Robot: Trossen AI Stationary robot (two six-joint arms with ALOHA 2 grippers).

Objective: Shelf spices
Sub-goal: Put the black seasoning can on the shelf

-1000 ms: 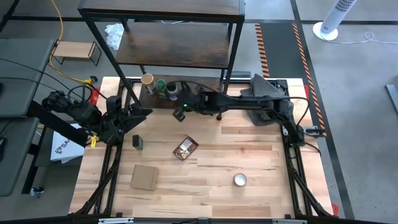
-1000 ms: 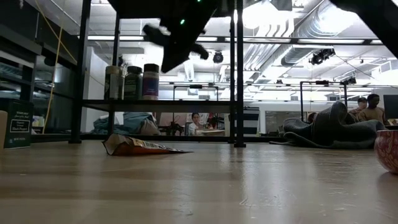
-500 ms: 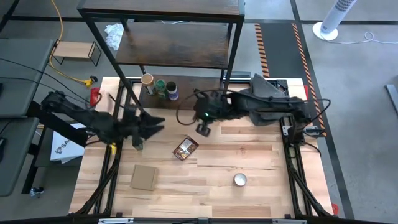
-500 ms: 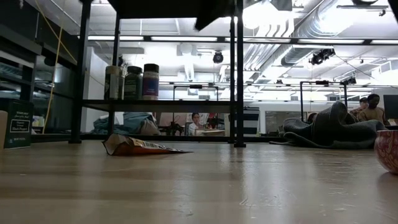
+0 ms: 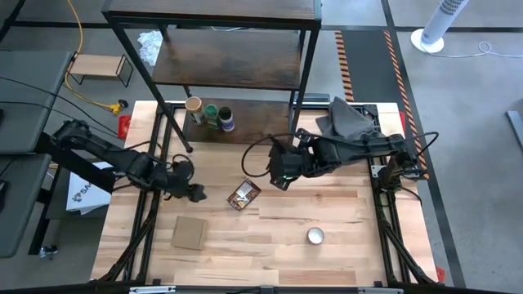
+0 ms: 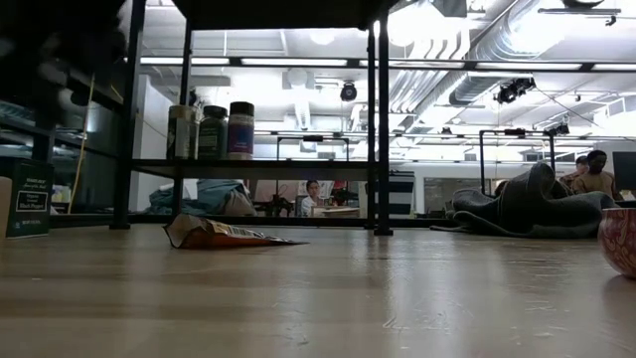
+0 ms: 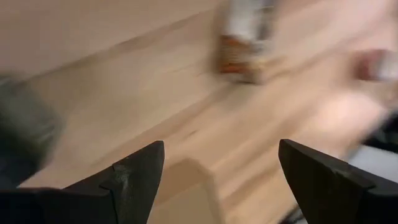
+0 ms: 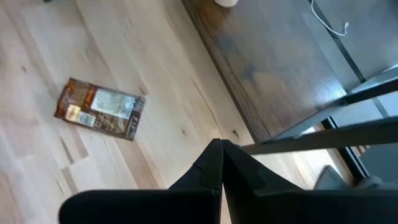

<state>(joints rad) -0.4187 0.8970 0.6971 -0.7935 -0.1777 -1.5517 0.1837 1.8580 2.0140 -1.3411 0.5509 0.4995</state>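
1. While three jars point(image 5: 208, 113) stand on the shelf point(image 5: 245, 131) bottom board, the pouch point(image 5: 243, 194) lies mid-table point(image 5: 327, 212), bare wood around it.
2. Left pincer point(image 5: 193, 192), released, has advanced over the tin's spot.
3. Right pincer point(image 5: 278, 181), clenched empty, has withdrawn from the shelf.

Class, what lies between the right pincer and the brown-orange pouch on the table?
Only bare tabletop: the high view shows nothing between the right pincer and the pouch.
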